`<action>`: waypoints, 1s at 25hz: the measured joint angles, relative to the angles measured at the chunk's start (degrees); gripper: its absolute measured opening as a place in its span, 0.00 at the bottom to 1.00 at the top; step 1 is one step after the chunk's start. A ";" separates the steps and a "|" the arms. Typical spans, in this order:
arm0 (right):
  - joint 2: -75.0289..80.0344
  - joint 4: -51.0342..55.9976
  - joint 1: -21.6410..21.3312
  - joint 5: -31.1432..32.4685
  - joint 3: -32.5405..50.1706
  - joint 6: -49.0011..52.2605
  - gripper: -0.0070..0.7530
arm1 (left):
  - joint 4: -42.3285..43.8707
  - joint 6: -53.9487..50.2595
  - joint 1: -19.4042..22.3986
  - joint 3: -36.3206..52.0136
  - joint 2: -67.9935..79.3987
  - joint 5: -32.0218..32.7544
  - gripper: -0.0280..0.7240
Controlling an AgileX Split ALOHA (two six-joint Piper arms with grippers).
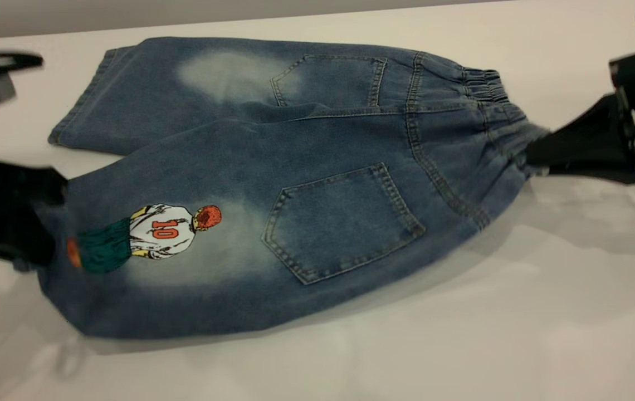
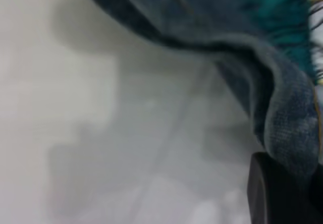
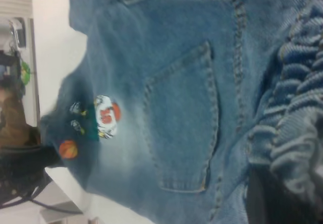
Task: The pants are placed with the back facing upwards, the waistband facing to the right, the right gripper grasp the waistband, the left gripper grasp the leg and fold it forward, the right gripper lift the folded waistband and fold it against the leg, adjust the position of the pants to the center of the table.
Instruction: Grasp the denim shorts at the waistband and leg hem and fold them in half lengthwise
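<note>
The right end effector (image 1: pixel 535 156) is clamping the waistband (image 1: pixel 496 120), and the left end effector (image 1: pixel 44 223) is pinching the hem of the printed leg (image 1: pixel 145 250), lifting the pants' (image 1: pixel 317 184) near half off the counter (image 1: pixel 462 334). Both should probably be rising evenly, keeping the denim between them taut. Blur is obscuring the left end effector's tips.

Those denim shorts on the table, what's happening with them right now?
Two robot arms are starting to fold the pants, which lie back side up on the table. The right gripper has hold of the waistband at the right end. The left gripper holds the hem of the leg with the basketball-player print. The near edge of the shorts is raised; the fold isn't made yet.
</note>
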 joint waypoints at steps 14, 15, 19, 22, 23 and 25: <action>-4.62 0.80 0.33 3.15 -3.51 4.58 0.05 | 0.00 0.32 0.05 -6.76 -7.92 0.30 0.14; -4.62 0.66 0.33 3.21 -4.36 5.50 0.05 | 0.00 0.32 0.05 -7.71 -7.92 0.71 0.14; -4.62 -1.13 0.33 3.16 -7.98 9.35 0.05 | 0.00 0.32 0.11 -11.44 -7.74 0.80 0.14; -4.62 -2.35 0.33 3.16 -10.85 12.43 0.05 | 0.00 0.37 0.11 -12.76 -7.66 -0.08 0.14; -4.62 -2.69 0.33 3.16 -11.91 13.41 0.05 | 0.00 0.37 0.11 -12.97 -7.45 -0.48 0.14; -4.62 -4.14 0.33 3.16 -13.84 15.35 0.05 | 0.00 0.37 0.11 -13.55 -6.69 -1.21 0.14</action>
